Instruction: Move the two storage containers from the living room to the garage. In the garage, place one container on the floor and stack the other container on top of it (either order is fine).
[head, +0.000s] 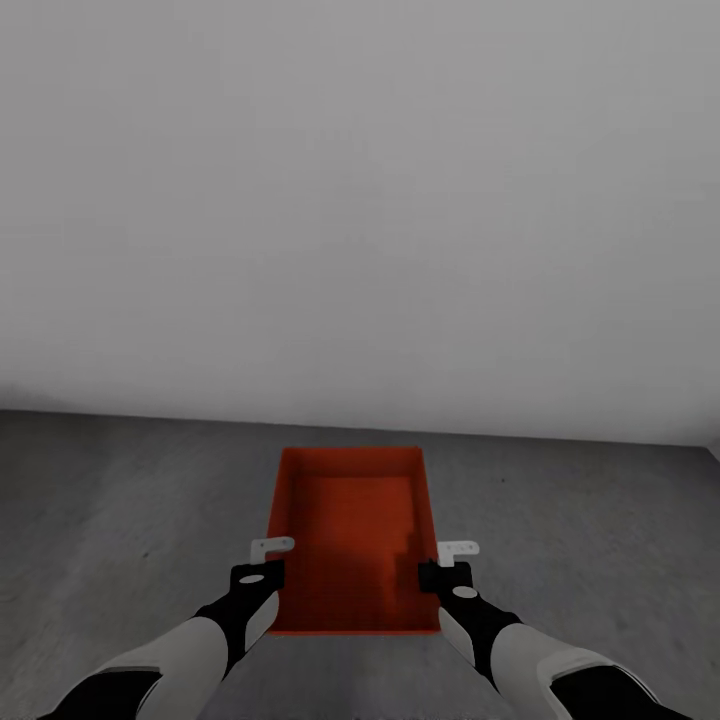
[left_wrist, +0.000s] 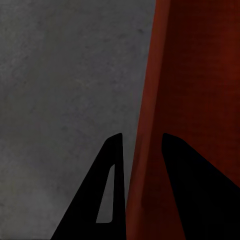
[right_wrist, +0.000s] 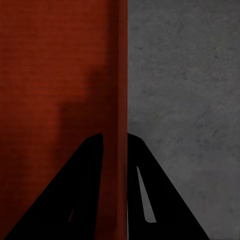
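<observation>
Orange-red storage container (head: 352, 535), open top up, over the dark grey concrete floor (head: 120, 500) near the pale grey wall (head: 360, 200). Left hand (head: 262, 577) clamped on its left side wall, one finger inside, one outside. Right hand (head: 446, 578) likewise pinching the right wall. Whether resting on the floor or held just above: cannot tell.

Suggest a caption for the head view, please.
Both grippers, left and right, pinch the bin's side walls over the floor.
</observation>
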